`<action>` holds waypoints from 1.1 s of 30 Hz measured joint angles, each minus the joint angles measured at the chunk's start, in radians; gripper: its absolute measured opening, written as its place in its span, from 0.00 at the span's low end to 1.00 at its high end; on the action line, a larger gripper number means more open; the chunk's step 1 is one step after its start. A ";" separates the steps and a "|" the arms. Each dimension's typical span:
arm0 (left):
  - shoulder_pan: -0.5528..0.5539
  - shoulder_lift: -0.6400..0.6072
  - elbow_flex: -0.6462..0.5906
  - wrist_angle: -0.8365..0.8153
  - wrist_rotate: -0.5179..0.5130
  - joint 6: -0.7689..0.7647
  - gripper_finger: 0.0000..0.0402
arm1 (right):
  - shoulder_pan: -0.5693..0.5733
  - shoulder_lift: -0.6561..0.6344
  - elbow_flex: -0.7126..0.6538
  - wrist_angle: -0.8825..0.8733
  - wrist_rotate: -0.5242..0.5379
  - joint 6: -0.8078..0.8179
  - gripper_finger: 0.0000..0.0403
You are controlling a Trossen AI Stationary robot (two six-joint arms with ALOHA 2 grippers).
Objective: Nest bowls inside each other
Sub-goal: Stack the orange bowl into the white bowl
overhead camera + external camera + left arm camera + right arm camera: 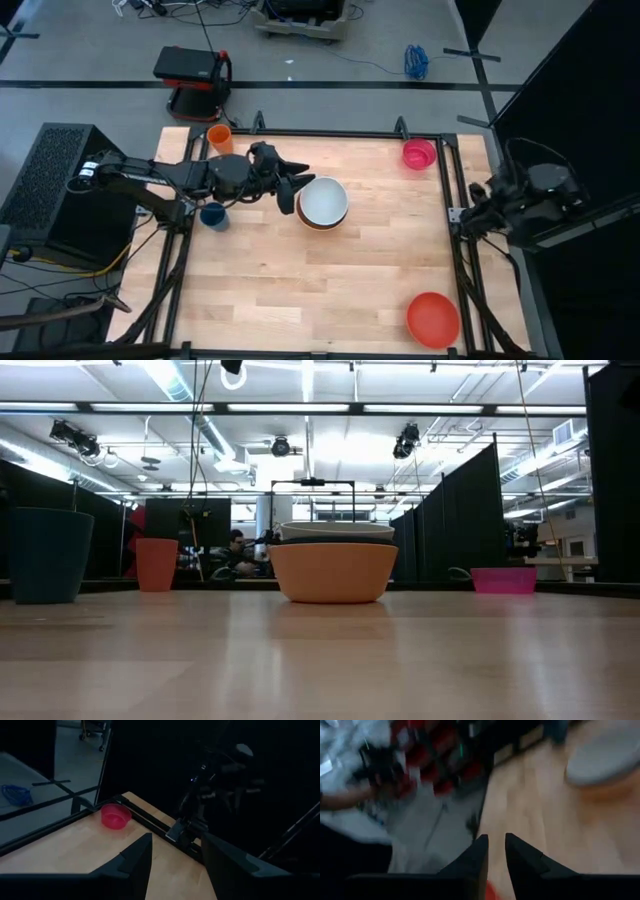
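Note:
A white bowl (323, 199) sits nested in an orange bowl (333, 572) at the table's middle. A pink bowl (419, 153) stands at the far right corner and a red bowl (433, 319) at the near right corner. My left gripper (292, 183) hangs open above the table just left of the nested pair, holding nothing; its wrist view looks past the open fingers (175, 837) to the pink bowl (116, 816). My right gripper (478, 208) is moving at the table's right edge, its fingers (496, 845) a narrow gap apart and empty.
An orange cup (220, 138) stands at the far left and a dark blue cup (213, 215) at the left edge under my left arm. A black rail (330, 133) frames the table. Bare wood lies between the nested bowls and the red bowl.

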 joint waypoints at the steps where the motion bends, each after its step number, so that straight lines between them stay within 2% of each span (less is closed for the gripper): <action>1: -0.002 0.000 0.000 0.000 -0.006 0.000 0.39 | -0.004 -0.006 -0.001 -0.005 -0.009 0.000 0.14; 8: -0.004 0.000 0.000 -0.004 -0.021 -0.014 0.39 | -0.015 -0.016 -0.040 -0.018 -0.142 0.030 0.14; 12: -0.004 0.000 0.000 -0.004 -0.022 -0.014 0.39 | -0.015 -0.015 -0.075 -0.004 -0.182 0.055 0.13; 33: -0.004 0.000 0.000 -0.030 -0.024 -0.019 0.39 | 0.015 0.108 -0.314 0.136 -0.299 -0.046 0.10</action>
